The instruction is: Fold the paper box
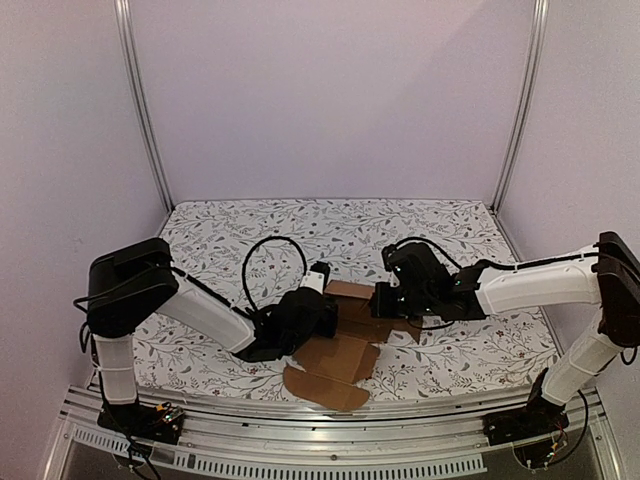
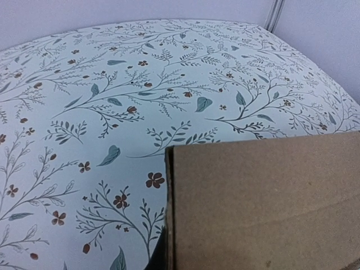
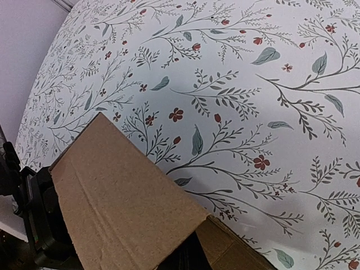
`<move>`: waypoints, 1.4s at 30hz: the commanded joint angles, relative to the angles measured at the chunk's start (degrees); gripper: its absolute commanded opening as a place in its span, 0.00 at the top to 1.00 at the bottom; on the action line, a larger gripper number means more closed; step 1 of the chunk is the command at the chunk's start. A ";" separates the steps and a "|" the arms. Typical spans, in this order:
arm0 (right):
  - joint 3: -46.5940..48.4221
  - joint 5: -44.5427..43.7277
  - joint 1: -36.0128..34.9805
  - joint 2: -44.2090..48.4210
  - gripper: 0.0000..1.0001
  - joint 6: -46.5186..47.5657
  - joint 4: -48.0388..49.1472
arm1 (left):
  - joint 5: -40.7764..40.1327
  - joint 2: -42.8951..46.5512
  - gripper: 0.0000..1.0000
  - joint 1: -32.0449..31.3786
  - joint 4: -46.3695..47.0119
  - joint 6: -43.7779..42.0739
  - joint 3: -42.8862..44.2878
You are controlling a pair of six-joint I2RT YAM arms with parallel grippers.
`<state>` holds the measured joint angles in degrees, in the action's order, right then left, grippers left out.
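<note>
Light, thin and quick to crease, the paper box [image 1: 335, 358] lies near-middle on the worktop [image 1: 450, 240], best pinched by flap edges, as the clenched left tool [image 1: 322, 292] and right tool [image 1: 383, 300] seem to do.

Pale lilac walls [image 1: 330, 90] and metal corner posts [image 1: 146, 110] enclose a floral-print tablecloth [image 1: 300, 225] under soft, even light.

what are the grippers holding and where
Both hold the partly folded brown die-cut cardboard box: left gripper on its far-left flap, right gripper on its far-right flap.
</note>
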<state>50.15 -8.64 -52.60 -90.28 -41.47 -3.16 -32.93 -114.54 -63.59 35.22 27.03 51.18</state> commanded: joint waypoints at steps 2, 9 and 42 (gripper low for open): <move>-0.74 -0.03 0.06 1.34 1.00 -0.91 4.31 | 4.14 2.36 1.00 -0.84 -4.01 3.74 1.37; -0.59 1.16 0.09 5.92 1.00 1.13 0.29 | 5.60 2.63 1.00 1.42 -4.93 8.21 1.43; -16.62 -4.94 0.07 43.71 0.59 -2.11 -11.44 | 13.83 14.13 1.00 10.11 3.23 20.66 -7.18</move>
<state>37.04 -12.60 -52.60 -46.09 -39.35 -19.66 -22.22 -102.54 -54.30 35.03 43.97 45.65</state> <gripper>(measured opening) 0.390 0.013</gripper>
